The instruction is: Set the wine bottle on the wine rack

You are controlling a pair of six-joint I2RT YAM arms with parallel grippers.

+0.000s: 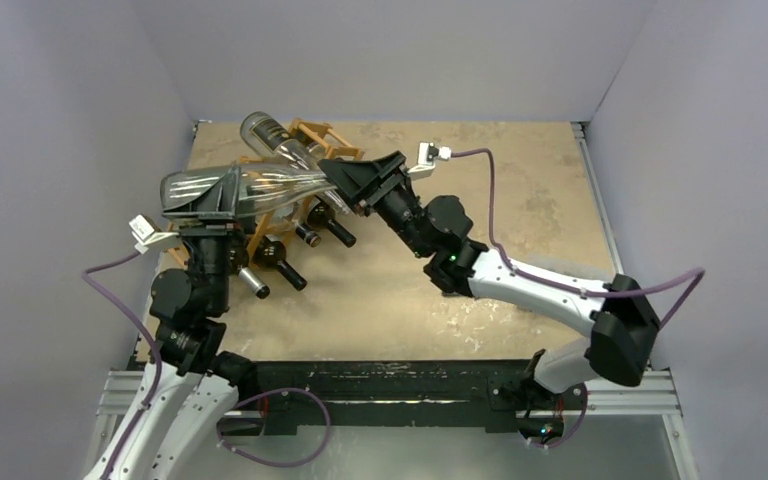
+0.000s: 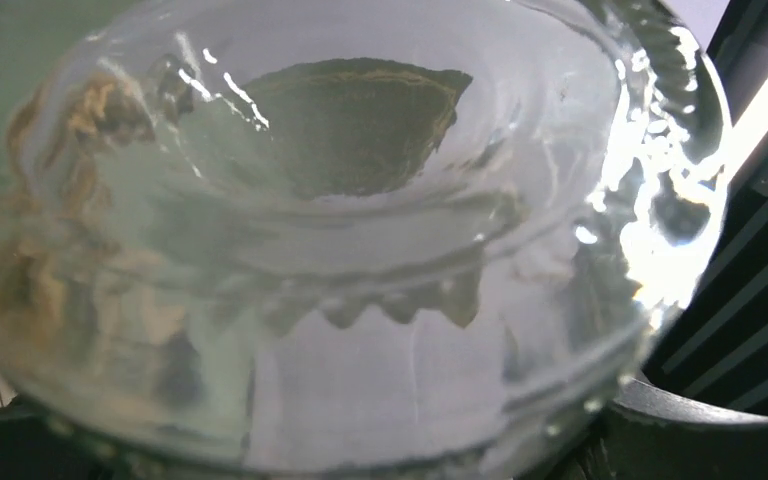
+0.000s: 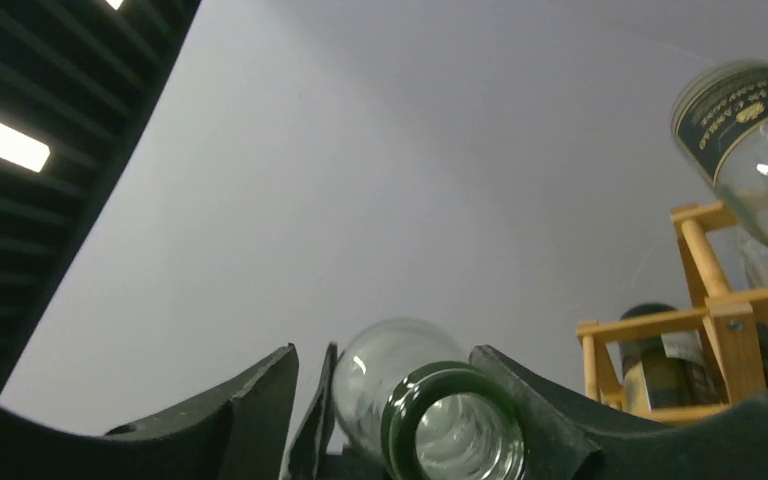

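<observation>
Wine bottle over stocked rack: left end effector grips, right end effector unclear.

The left arm rises steeply from its base and folds forward, its claw clamped across the wide butt of the wine bottle. The right arm sweeps in high with its wrist stretched leftward. Its claw straddles the neck, fingers close alongside; whether they grip is unclear.

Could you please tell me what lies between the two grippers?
The clear wine bottle spans from the left gripper to the right gripper, seen in the top view.
</observation>
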